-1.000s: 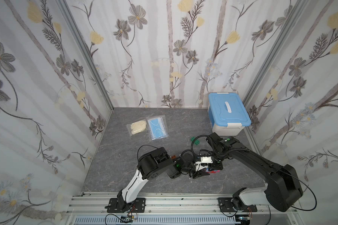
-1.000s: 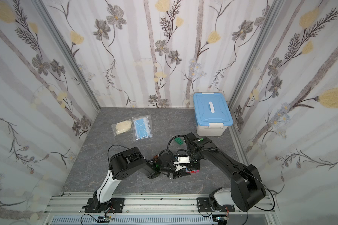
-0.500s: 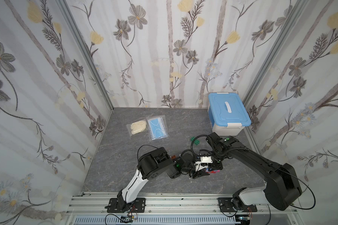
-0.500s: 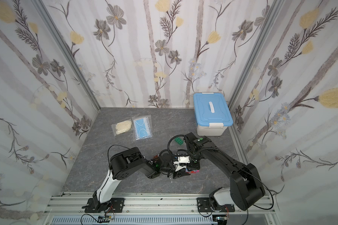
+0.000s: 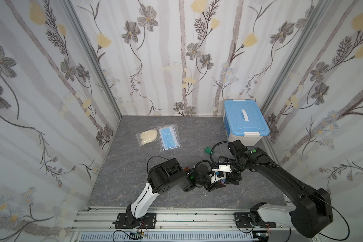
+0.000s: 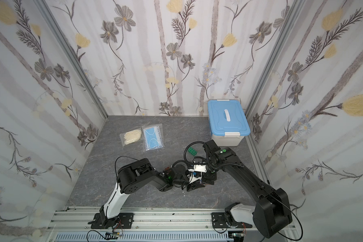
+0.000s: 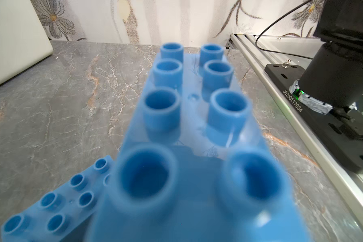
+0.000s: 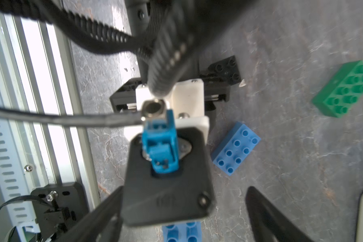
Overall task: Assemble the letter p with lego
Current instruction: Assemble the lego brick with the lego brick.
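A long blue lego brick fills the left wrist view, studs up, running out from my left gripper, which is shut on it; the jaws themselves are hidden behind it. Its end also shows in the right wrist view as the blue brick. My right gripper hovers open right above the left wrist, fingers wide apart and holding nothing. On the table lie a shorter blue brick, a black brick and a green brick, the green brick also showing in both top views.
A white box with a blue lid stands at the back right. Two clear bags, one with a blue mask and one with pale gloves, lie at the back left. The metal rail runs along the front edge.
Both arms stay huddled over the front middle of the table. My right arm has shifted a little to the right; no shift of bricks can be made out in the top views.
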Motion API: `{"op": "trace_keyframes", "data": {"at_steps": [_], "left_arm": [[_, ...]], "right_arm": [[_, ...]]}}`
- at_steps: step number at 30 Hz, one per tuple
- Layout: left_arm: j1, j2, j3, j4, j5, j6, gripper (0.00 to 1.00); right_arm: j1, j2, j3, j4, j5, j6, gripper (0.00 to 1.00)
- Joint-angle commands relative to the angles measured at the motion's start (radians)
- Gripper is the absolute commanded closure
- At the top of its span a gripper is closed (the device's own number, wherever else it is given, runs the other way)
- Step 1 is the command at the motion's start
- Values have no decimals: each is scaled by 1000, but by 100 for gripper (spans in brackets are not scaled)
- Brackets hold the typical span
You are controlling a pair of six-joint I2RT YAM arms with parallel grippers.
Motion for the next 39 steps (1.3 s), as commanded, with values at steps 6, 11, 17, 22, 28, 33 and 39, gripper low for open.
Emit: {"op": "trace_keyframes", "data": {"at_steps": [6,11,17,22,28,33,39], "left_arm": [[0,8,-2,-162,-44,-8,87],[0,-20,7,-197,-47,-4,87],[-14,-102,53,-292,-49,9,88],[-45,-207,105,-409,-59,25,88],[-51,-331,186,-531,-78,-33,89],[6,-412,254,-675,-123,-150,88],[158,-470,337,-835,-148,-387,86]], "right_arm": [[-63,-161,18,93,-217,29,1],[-133,-330,23,145,-259,82,0],[-183,-528,-12,318,-57,259,1],[-193,-683,-76,464,173,451,1],[-197,-789,-78,482,426,742,1],[-199,-822,-58,416,623,997,0],[-203,-746,22,297,629,1136,1]]}}
